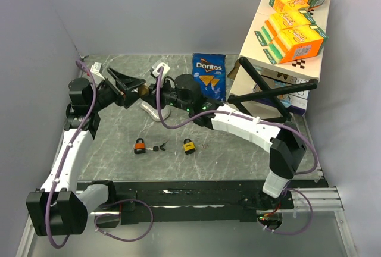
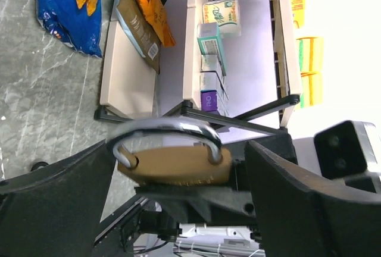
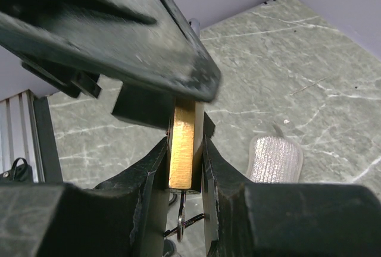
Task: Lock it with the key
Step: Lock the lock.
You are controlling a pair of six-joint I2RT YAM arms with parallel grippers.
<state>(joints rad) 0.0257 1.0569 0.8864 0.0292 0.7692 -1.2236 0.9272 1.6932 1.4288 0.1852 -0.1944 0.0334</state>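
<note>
A brass padlock [image 3: 183, 141] with a silver shackle [image 2: 166, 127] is held above the table. My right gripper [image 3: 184, 150] is shut on its body, edge-on between the fingers. A key on a wire ring [image 3: 186, 220] hangs from the padlock's underside. My left gripper [image 2: 181, 150] is open wide, one finger [image 2: 56, 188] on each side of the padlock and not touching it. In the top view both grippers meet at the back left, with the left gripper [image 1: 141, 84] right by the right gripper [image 1: 155, 94].
A silver pouch [image 1: 152, 112] lies under the grippers. An orange-black padlock [image 1: 140, 145], a small key [image 1: 158, 147] and a yellow-black padlock [image 1: 189, 146] lie on the table's middle. A Doritos bag [image 1: 209, 76] and a shelf with boxes [image 1: 286, 37] stand at the back right.
</note>
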